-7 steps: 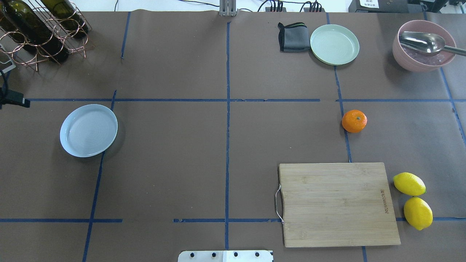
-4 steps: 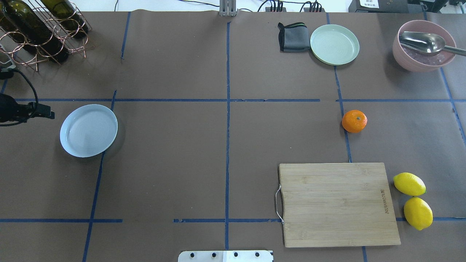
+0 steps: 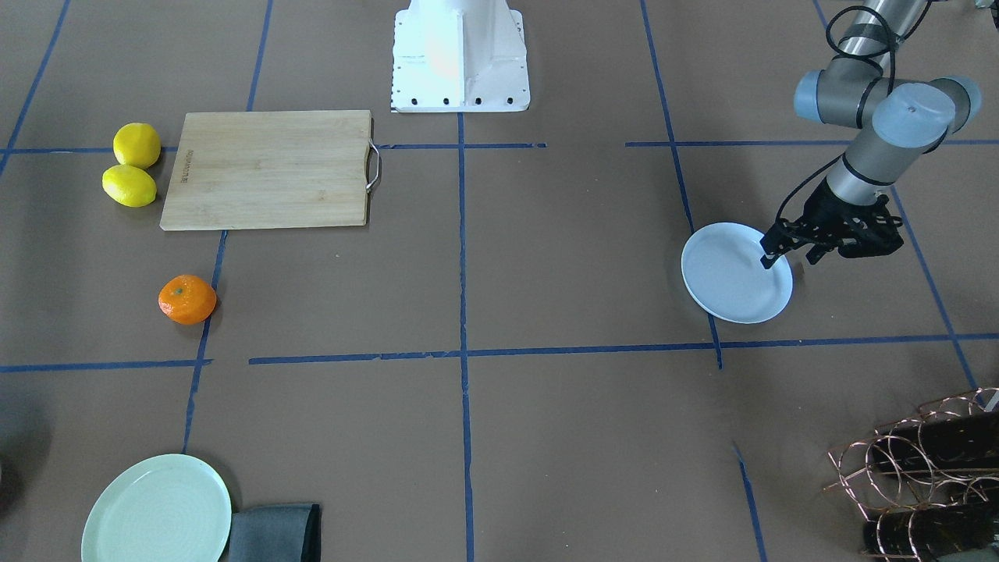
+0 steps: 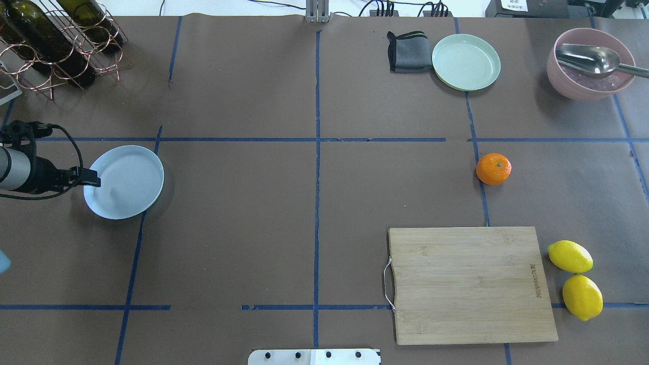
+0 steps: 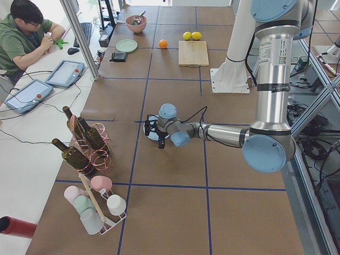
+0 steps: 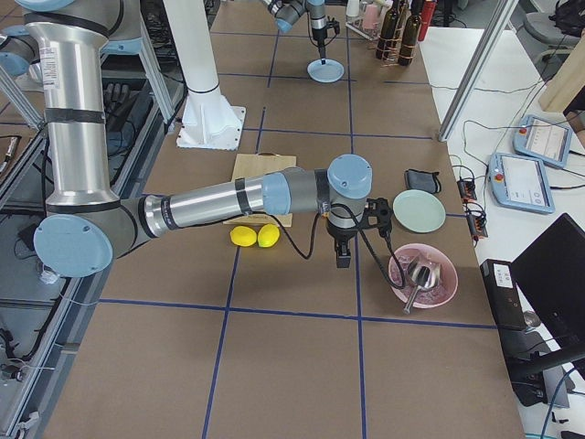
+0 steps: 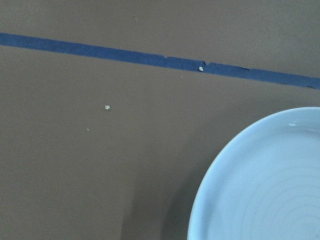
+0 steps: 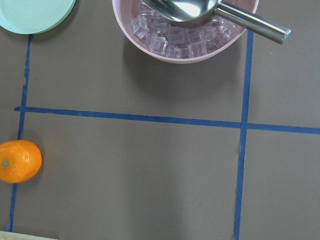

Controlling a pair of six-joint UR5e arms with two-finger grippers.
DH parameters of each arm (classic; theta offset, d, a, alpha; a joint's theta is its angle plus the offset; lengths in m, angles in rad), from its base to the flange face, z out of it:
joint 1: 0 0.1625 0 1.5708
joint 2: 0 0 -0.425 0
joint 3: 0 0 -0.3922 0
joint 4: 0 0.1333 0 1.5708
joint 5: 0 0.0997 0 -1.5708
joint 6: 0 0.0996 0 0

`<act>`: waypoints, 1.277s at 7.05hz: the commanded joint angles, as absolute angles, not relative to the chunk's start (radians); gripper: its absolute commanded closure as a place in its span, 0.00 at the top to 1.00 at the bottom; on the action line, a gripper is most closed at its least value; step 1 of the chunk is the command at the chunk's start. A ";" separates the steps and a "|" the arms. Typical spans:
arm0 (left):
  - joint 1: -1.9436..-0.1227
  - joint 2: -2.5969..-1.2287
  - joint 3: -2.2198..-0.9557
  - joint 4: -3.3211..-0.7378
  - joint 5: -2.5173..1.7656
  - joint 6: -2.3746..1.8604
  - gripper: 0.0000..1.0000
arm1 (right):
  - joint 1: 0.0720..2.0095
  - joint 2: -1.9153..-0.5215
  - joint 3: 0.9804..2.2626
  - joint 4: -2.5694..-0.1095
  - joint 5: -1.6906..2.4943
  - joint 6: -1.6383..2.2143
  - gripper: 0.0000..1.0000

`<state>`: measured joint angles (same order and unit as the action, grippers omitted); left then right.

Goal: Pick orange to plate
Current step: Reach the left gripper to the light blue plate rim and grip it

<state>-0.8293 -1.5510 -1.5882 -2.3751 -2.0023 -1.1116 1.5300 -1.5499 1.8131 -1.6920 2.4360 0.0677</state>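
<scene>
The orange (image 4: 493,169) lies on a blue tape line right of the table's middle, also at the left edge of the right wrist view (image 8: 19,161). The pale bluish plate (image 4: 124,181) sits empty at the left. My left gripper (image 4: 94,177) hangs over the plate's outer rim (image 3: 734,273), pointing down; in the front view the left gripper (image 3: 790,257) looks open and holds nothing. The right gripper (image 6: 343,256) shows only in the right side view, between the lemons and the pink bowl, open and empty.
A bamboo cutting board (image 4: 469,284) lies near the front right with two lemons (image 4: 570,256) beside it. At the back stand a green plate (image 4: 466,62), a grey cloth (image 4: 408,51), a pink bowl (image 4: 590,63) with ice and a spoon, and a wine rack (image 4: 56,40).
My left arm has come in from the table's left edge and moved right, so its gripper now overlaps the plate's rim. The orange and plate have not moved.
</scene>
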 commanded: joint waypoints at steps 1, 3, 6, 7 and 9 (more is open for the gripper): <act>-0.819 -1.555 -1.588 -2.376 -2.000 -1.109 0.67 | 1.529 -1.549 1.813 -1.692 2.436 0.071 1.00; -0.819 -1.554 -1.597 -2.375 -2.000 -1.101 0.23 | 1.528 -1.548 1.813 -1.692 2.436 0.072 1.00; -0.830 -1.542 -1.646 -2.370 -2.013 -1.089 0.00 | 1.523 -1.548 1.813 -1.692 2.436 0.072 1.00; -0.845 -1.540 -1.679 -2.361 -2.076 -1.053 0.00 | 1.522 -1.546 1.813 -1.690 2.436 0.072 1.00; -1.076 -1.577 -1.686 -2.244 -2.327 -0.961 0.00 | 1.517 -1.530 1.812 -1.692 2.437 0.074 1.00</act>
<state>-0.9623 -1.5532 -1.6777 -2.3268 -2.1905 -1.0227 1.5202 -1.5402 1.8135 -1.6916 2.4363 0.0731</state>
